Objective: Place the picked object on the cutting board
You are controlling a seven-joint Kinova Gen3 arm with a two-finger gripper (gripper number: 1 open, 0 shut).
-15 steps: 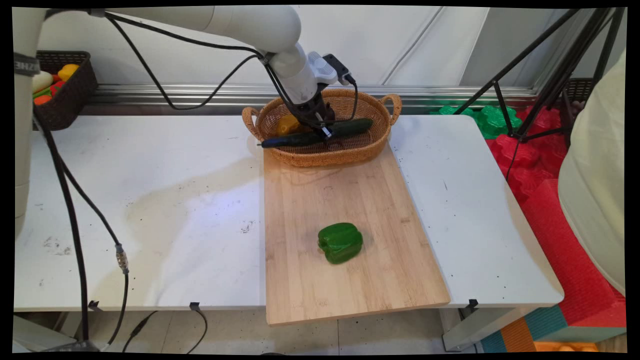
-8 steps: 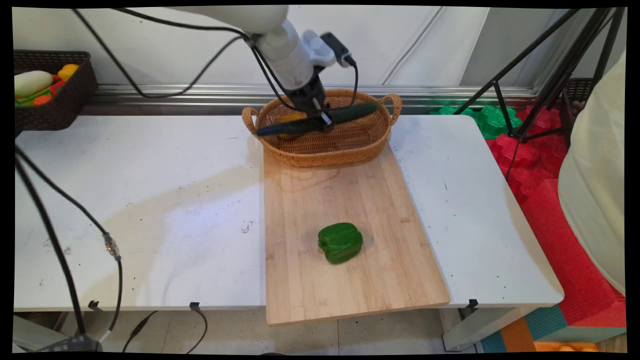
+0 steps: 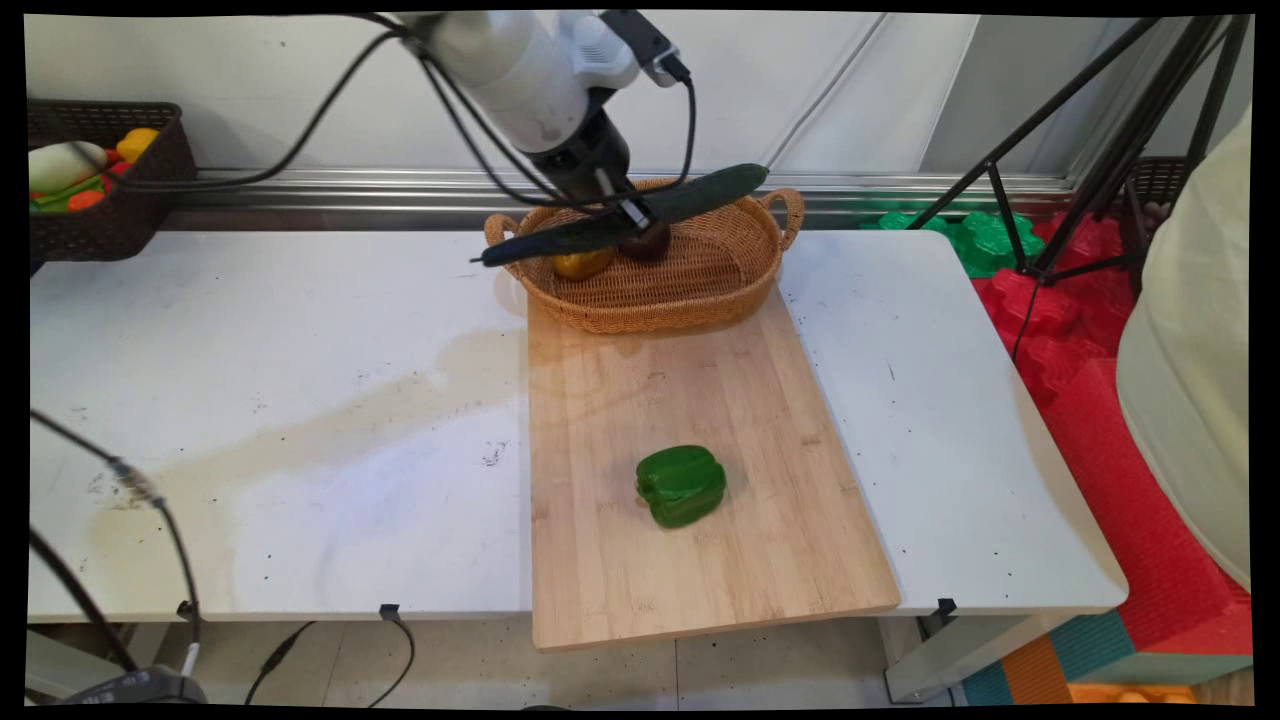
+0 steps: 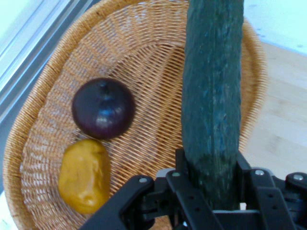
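The end effector (image 3: 632,212) is clamped on a long dark green cucumber (image 3: 620,217), its two fingers pressed against the cucumber's sides near the middle of its length, as the hand view shows with the cucumber (image 4: 213,96) rising straight up from between the black linkage. The cucumber hangs in the air above the wicker basket (image 3: 700,290), clear of its floor; its long axis runs crosswise to the fingers, tilted so that the end toward the right of the main view sits higher, over the basket's far right handle, while the darker, tapered end points down and to the left, past the basket's left handle and out over the table (image 3: 300,400). Below the end effector, inside the basket (image 4: 158,57), lie a dark purple onion (image 4: 103,108) and a yellow-orange vegetable (image 4: 85,175), just beside one another and both apart from the cucumber. The basket stands on the far end of a wooden cutting board (image 3: 700,560), and nearer the camera on that board, well apart from the end effector, rests a green bell pepper (image 3: 681,485). At the far left edge of the table a dark basket (image 3: 150,190) holds assorted vegetables
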